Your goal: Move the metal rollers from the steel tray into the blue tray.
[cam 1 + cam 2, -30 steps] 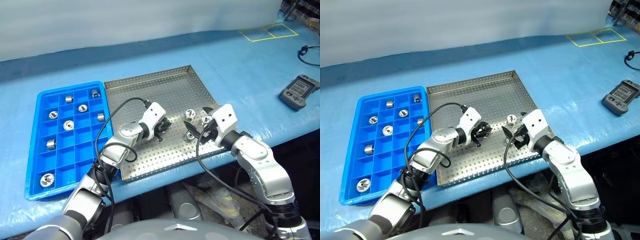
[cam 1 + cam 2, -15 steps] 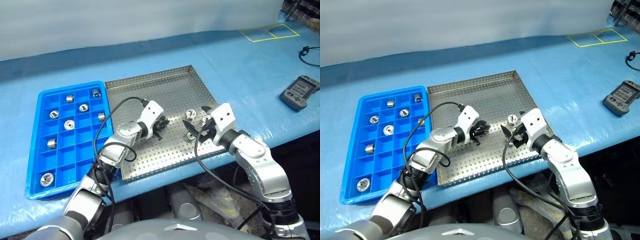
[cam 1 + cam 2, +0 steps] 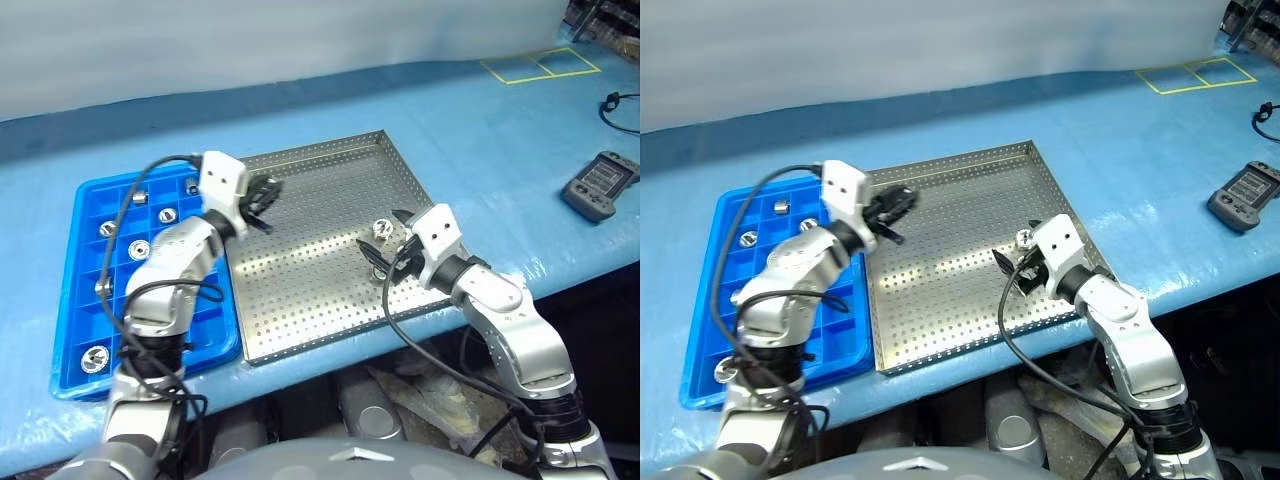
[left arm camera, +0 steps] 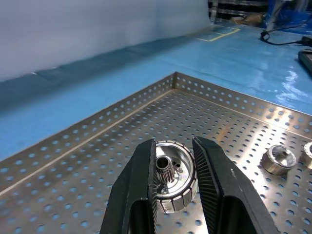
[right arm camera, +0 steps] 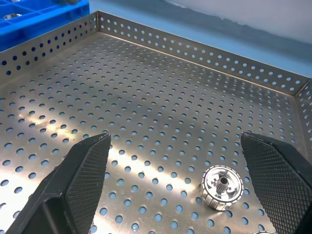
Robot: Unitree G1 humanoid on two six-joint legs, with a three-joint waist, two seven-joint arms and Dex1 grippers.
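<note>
Gripping a metal roller (image 4: 171, 176), left hand (image 4: 174, 181); right hand (image 5: 180, 187) wide open, empty.

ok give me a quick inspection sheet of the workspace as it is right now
surface: blue-covered bench
job's things: steel tray with rollers near its right edge; blue tray with several rollers in its compartments
clutter: handheld controller at far right
grippers: left gripper shut on a roller; right gripper open around a roller on the steel tray
cables: black wrist cables; a cable by the controller
surroundings: yellow floor-style markings
</note>
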